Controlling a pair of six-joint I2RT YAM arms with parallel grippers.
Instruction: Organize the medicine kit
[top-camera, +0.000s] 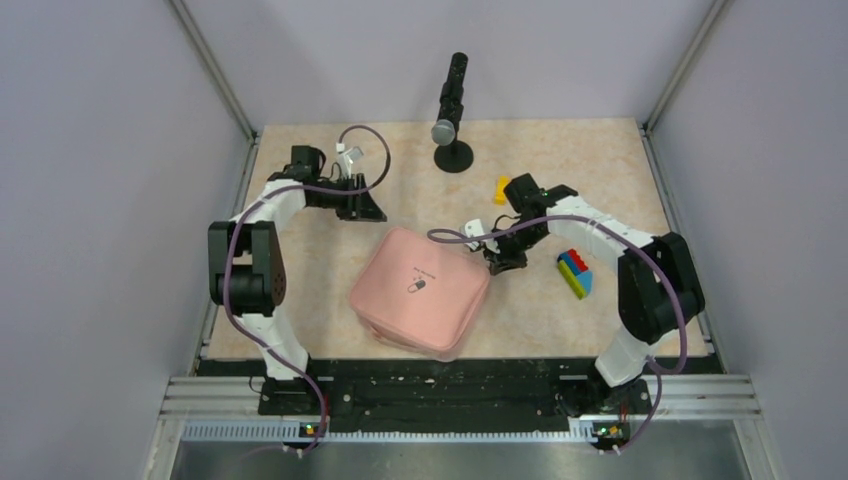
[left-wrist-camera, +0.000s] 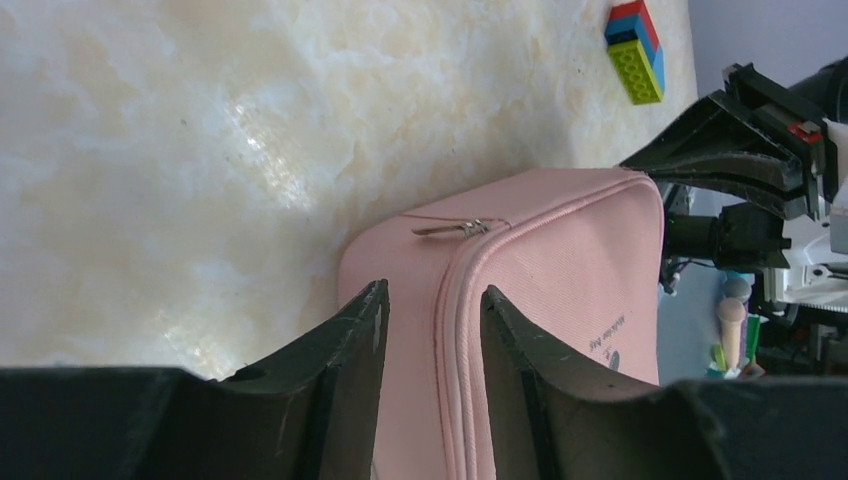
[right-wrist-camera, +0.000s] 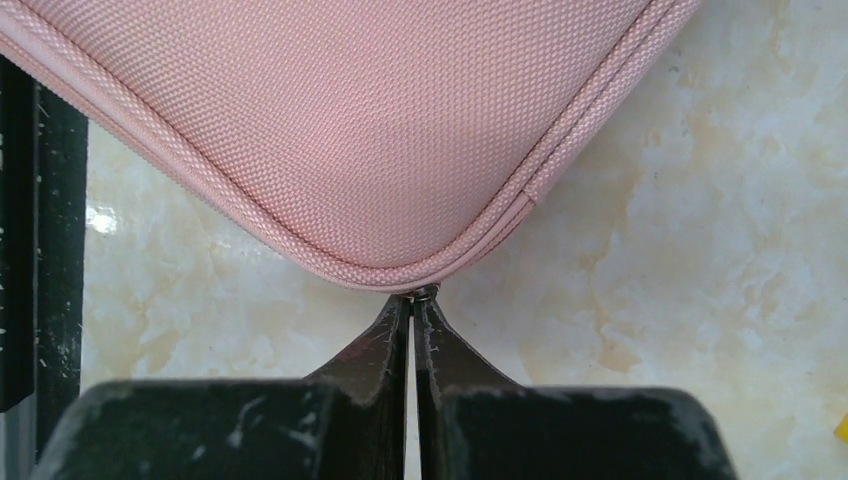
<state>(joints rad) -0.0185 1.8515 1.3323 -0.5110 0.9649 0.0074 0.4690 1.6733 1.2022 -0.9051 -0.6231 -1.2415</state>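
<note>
While right tool pinches zip pull | medicine kit: woven, round-cornered

The top view looks steeply down on the whole table; both wrist views sit close, sharing the medicine kit.

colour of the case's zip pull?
Silver zip pull, best seen in the left wrist view.
</note>
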